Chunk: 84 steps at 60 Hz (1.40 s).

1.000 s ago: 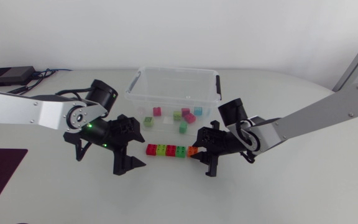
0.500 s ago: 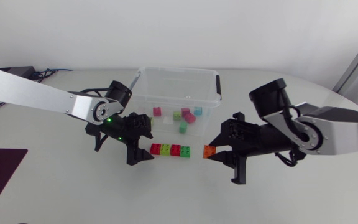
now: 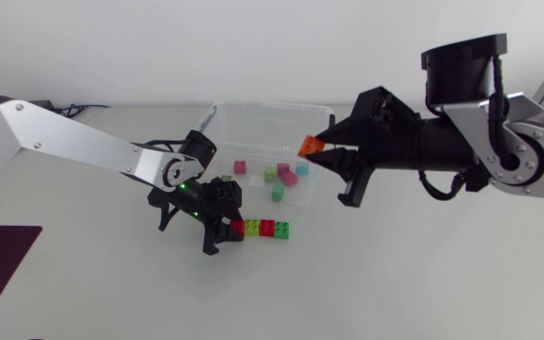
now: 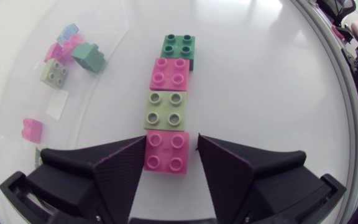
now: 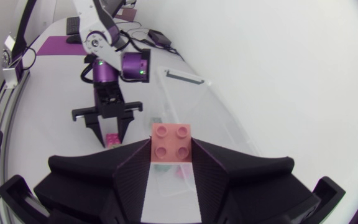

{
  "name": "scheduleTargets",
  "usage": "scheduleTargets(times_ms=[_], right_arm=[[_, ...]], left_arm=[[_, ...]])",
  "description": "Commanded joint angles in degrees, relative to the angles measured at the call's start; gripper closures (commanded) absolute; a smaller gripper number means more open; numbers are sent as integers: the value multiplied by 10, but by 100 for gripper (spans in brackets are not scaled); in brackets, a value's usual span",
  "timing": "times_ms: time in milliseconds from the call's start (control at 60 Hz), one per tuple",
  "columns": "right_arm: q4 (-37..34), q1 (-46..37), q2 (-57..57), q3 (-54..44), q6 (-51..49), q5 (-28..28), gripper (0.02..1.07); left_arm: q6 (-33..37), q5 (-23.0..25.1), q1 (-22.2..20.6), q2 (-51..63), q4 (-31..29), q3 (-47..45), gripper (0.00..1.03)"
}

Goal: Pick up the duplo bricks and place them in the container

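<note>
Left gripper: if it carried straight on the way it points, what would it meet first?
The red brick at the row's near end, which sits between the open jaws of the left gripper. The lime brick lies just beyond it.

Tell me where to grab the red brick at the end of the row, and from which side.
Take the red brick by its two free side walls, coming from the row's open end, where the left pincer stands open astride it. Its far wall meets the light green brick, so gripping along the row is blocked.
</note>
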Motion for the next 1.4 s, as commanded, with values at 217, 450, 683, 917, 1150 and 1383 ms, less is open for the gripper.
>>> scheduleTargets(times_ms=[217,450,683,917,1150,1383], right_arm=[[107,-12,124,76,78,30,84],[157,-11,201,115,96,85,6],[195,-9,83,22,99,123,6],[145,0,-47,-99,83,96,7],[85,42,-63,-177,48,65,7],[122,81,26,-201,35,68,7]], left_arm=[[43,-2,-8,-81,-87,-76,71],[39,-2,1,-222,-127,-90,71],[-33,35,31,-308,-106,1,71],[-175,36,52,-267,96,23,71],[-220,-23,47,-161,193,77,69],[-234,-55,46,-73,210,145,64]])
